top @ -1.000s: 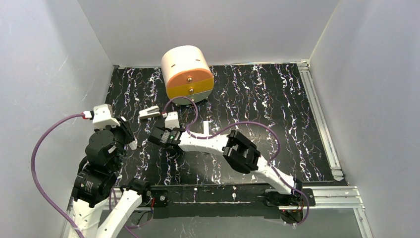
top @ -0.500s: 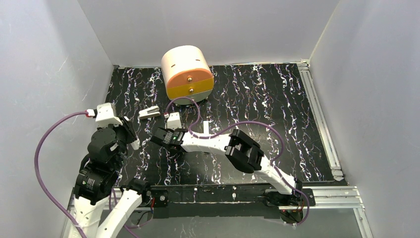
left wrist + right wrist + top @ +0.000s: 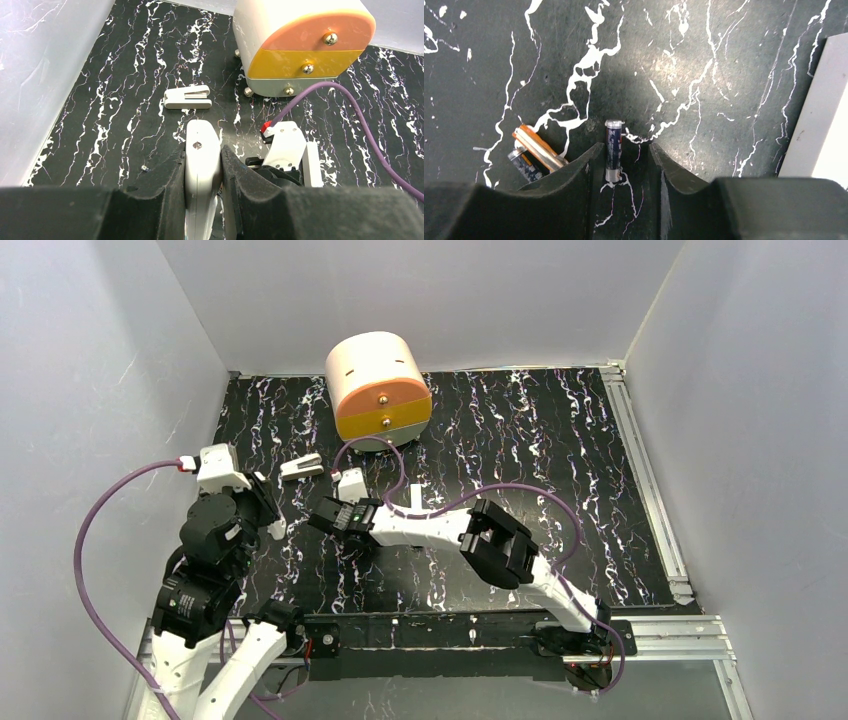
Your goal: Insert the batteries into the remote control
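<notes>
1. left gripper is clenched on the remote control. The white body is pinched edge-on between the pads, rounded end poking out past the fingertips, one small screw showing on it.
2. The remote is at the left side of the surface, in that grip, not lying loose.
3. right gripper is released: jaws apart, tips down at the surface, straddling one dark battery.
4. That battery lies flat, lengthwise along the fingers. There is a gap on both sides and neither pad touches it.
5. On the left of the right wrist view, beside the finger: a coppery battery with another dark cell lying against it, both flat and angled.
6. white bar is at the right edge of that view, well apart from the batteries.
7. Top view: the right gripper sits just right of the left one. The wedge piece is behind them, and the white-and-orange drum is at the far edge.
</notes>
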`<act>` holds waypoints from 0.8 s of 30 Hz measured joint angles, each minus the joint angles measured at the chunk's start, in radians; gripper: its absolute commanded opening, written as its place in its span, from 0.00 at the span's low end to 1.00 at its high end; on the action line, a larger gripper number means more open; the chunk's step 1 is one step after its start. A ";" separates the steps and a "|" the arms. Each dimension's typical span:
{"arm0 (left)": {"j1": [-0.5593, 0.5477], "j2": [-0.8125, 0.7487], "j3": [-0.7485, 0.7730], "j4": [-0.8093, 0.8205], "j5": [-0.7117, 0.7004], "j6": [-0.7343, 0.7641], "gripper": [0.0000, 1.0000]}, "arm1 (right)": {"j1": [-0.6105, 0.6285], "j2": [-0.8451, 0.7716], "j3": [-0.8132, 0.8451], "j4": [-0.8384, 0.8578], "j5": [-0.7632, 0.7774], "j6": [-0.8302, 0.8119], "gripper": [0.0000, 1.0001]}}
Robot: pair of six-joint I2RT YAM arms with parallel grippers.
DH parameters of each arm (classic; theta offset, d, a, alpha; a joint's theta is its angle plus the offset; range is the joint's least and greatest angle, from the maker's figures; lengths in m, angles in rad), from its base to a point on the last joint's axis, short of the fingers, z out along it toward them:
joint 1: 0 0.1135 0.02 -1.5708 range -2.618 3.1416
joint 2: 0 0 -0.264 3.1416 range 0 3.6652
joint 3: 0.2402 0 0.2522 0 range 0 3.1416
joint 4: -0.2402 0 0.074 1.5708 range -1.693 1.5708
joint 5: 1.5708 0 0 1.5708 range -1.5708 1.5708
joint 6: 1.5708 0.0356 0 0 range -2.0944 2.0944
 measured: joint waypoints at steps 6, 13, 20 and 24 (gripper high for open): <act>0.000 0.003 0.000 0.000 0.003 0.000 0.00 | 0.000 -0.033 -0.050 0.023 -0.070 -0.016 0.34; 0.000 0.004 0.000 0.000 0.015 -0.001 0.00 | -0.012 -0.038 -0.059 0.037 -0.113 -0.041 0.31; 0.000 0.013 -0.001 0.000 0.034 -0.006 0.00 | -0.026 -0.057 -0.090 0.061 -0.138 -0.080 0.16; 0.000 0.018 -0.002 0.000 0.046 -0.008 0.00 | -0.027 -0.077 -0.130 0.100 -0.143 -0.094 0.13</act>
